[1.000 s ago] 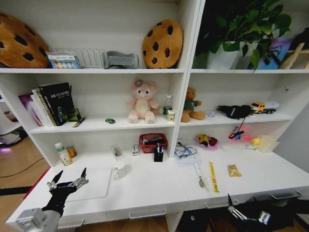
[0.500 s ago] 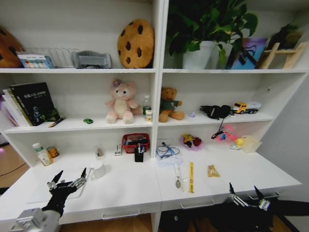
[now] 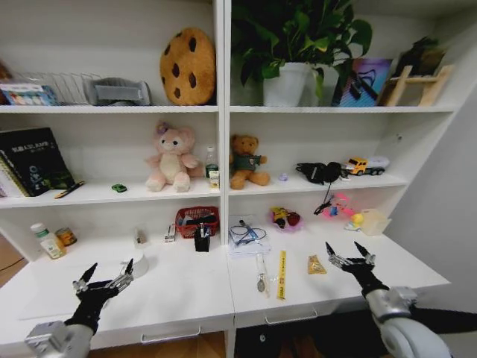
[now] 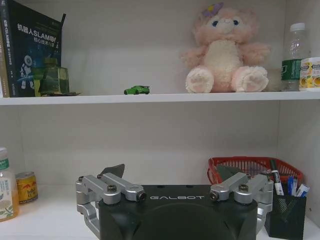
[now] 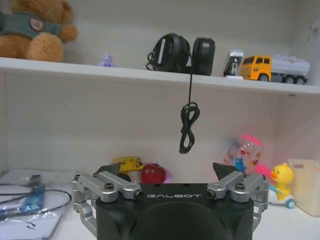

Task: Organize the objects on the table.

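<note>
Table [image 3: 186, 298], long white desk w/ drawers along its front edge, runs under the shelf unit. Left gripper [image 3: 104, 277] hangs over the table's front-left part, jaws apart, nothing between them. Right gripper [image 3: 349, 253] is above the front-right part, jaws also apart, empty, just beside the tan snack packet [image 3: 317, 265]. Red basket [image 3: 197, 221] sits at the back edge near the middle, black pen cup [image 3: 202, 240] in front of it w/ pens [image 4: 274, 175] sticking up. Yellow strip [image 3: 282, 264] and a spoon [image 3: 260, 274] lie right of centre, near the front edge. Orange can [image 3: 66, 236] stands at the back-left, next to a bottle [image 3: 42, 241]. Tiny green toy car [image 3: 119, 188] is on the shelf above the table, left of the pink plush [image 3: 170, 157].
</note>
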